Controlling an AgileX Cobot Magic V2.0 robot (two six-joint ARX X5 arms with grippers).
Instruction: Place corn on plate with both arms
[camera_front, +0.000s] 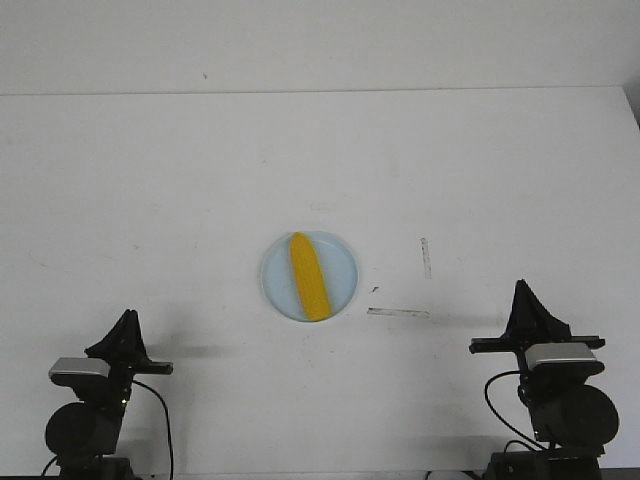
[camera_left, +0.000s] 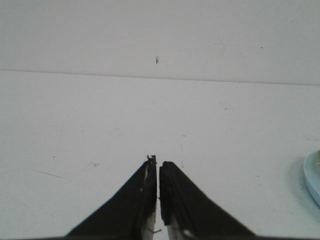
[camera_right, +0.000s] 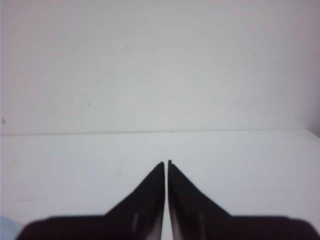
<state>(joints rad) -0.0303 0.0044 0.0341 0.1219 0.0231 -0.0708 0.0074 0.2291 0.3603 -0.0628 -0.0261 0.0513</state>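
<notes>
**Corn rests on its plate as both arms sit back at the near edge**

A smooth, bright yellow-orange corn cob (camera_front: 309, 277) lies inside the round, pale light-blue plastic plate (camera_front: 275, 280) at the middle of the white tabletop (camera_front: 150, 200), running lengthwise from the far rim to the near rim with its narrower end pointing away from the robot. It sits within the rim on all sides, so the placing looks done. The black left gripper (camera_front: 127, 318) and the black right gripper (camera_front: 521, 290) stand well apart from the plate, one at each near corner; each has its fingers pressed together, nothing between them.

Judging by its glossy, even surface, the cob is probably a light, stiff plastic piece, likely slick and prone to roll on its round body. The surest hold would be across the thick middle, fingers straddling the long axis, not at the tapering tip, where they could slide off. The thin plate appears light too and might skid if nudged.

Only the front view shows cob, plate and both arms at once, along with two dark tape marks (camera_front: 398, 312) on the tabletop to the right of the plate. The left wrist view catches just part of the plate and a bit of the corn. The right wrist view shows a faint bluish patch at one corner, too blurred to identify, and otherwise only bare surface beyond the closed tips.
</notes>
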